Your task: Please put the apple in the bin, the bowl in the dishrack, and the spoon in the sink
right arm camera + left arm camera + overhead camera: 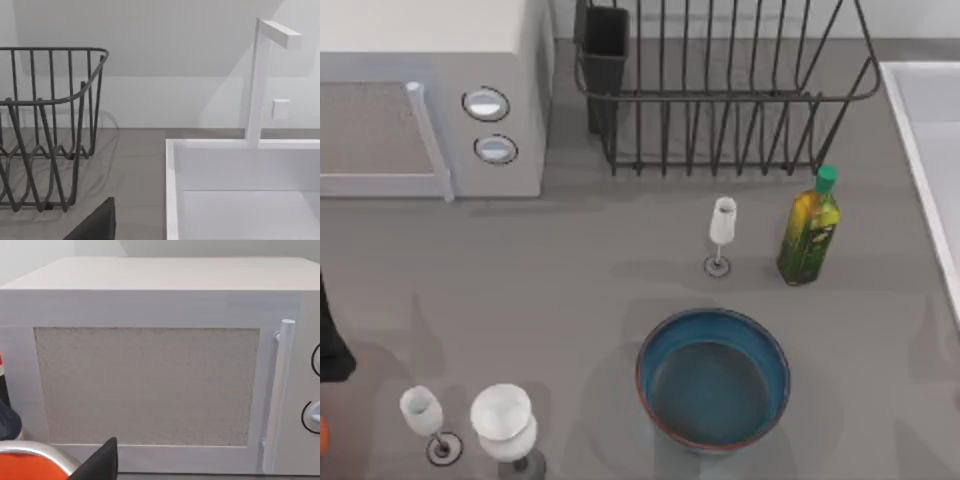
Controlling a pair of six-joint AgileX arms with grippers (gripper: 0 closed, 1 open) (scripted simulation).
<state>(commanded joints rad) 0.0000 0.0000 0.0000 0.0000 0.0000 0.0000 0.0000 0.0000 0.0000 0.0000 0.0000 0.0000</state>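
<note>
On the grey surface (570, 300), start with the biggest pieces: the white microwave box with two round knobs (430, 100) sits at the far left, the black wire dishrack with its dark utensil cup (720, 100) stands behind centre, and the pale rectangular sink with a raised rim (930, 150) runs along the right edge.

The large round teal-blue bowl with a reddish-brown rim (713, 378) rests upright near the front, right of centre and well apart from the rack. You can expect it to be stiff, fairly heavy and smooth-glazed, so take it by pinching the rim wall rather than its rounded outside.

Behind it stand a green-capped oil bottle (809, 228) and a small white wine glass (721, 234); two more white glasses (470, 425) stand at the front left. All look fragile, so steer wide of them.

For either pincer, you cannot tell whether it is open or closed.
</note>
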